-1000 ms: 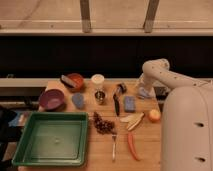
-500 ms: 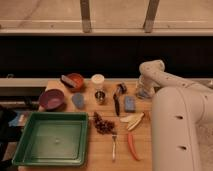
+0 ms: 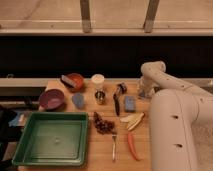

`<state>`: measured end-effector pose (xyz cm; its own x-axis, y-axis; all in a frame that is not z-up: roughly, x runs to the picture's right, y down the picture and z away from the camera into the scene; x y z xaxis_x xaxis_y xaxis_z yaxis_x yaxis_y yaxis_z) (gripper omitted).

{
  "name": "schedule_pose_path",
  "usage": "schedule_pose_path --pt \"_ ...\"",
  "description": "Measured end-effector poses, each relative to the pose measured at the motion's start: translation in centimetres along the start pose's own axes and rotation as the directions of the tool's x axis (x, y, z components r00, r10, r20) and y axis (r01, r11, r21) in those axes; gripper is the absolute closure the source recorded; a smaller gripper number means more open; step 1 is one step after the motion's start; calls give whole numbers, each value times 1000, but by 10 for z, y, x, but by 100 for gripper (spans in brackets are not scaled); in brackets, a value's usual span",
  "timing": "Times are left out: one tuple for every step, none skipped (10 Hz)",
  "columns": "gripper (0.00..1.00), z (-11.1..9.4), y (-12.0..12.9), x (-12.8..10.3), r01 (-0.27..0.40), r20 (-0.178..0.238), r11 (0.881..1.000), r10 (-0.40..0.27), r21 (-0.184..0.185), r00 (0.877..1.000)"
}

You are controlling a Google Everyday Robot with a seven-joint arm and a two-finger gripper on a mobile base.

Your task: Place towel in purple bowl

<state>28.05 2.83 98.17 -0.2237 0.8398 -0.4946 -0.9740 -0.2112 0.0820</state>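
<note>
The purple bowl (image 3: 51, 98) stands at the left side of the wooden table (image 3: 107, 150). A crumpled blue-grey towel (image 3: 78, 100) lies just right of the bowl. My gripper (image 3: 144, 93) hangs at the end of the white arm (image 3: 153, 70) over the table's back right part. It is right of a blue sponge (image 3: 130, 103) and far from the towel and the bowl. A clear glass jar stands between its closing fingers.
A green tray (image 3: 50, 138) fills the front left. An orange bowl with a sponge (image 3: 74, 81), a white cup (image 3: 98, 81), a small metal cup (image 3: 100, 97), a black brush (image 3: 118, 96), grapes (image 3: 102, 124), a banana (image 3: 133, 120), a fork (image 3: 114, 145) and a carrot (image 3: 132, 146) lie around. My white arm's bulk (image 3: 177, 130) covers the right side.
The bulky white part of my arm has come further into view on the right and now hides the orange fruit. The gripper stays near the back right.
</note>
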Motion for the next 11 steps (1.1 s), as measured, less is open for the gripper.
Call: schedule_pose_path --pt "79 0 -2 1 -16 -4 1000 16 -14 1000" --pt "90 0 -6 3 -31 -9 999 31 -23 999" --pt "97 0 -8 5 -38 -13 999 38 -29 999" --pt "100 -1 -10 8 -43 -17 998 43 -35 999" --pt "100 -2 -11 8 -48 -18 998 47 -37 999" --pt "100 -5 -12 9 -51 -17 998 50 -40 999" --pt "100 -11 -12 8 -55 -10 997 54 -50 998" --pt "100 -19 -11 6 -56 -2 997 56 -58 998" --pt "100 -30 -8 4 -55 10 996 56 -69 998" --pt "100 -45 -2 1 -48 28 995 50 -85 998" --pt "100 -60 5 -2 -34 46 995 38 -96 998"
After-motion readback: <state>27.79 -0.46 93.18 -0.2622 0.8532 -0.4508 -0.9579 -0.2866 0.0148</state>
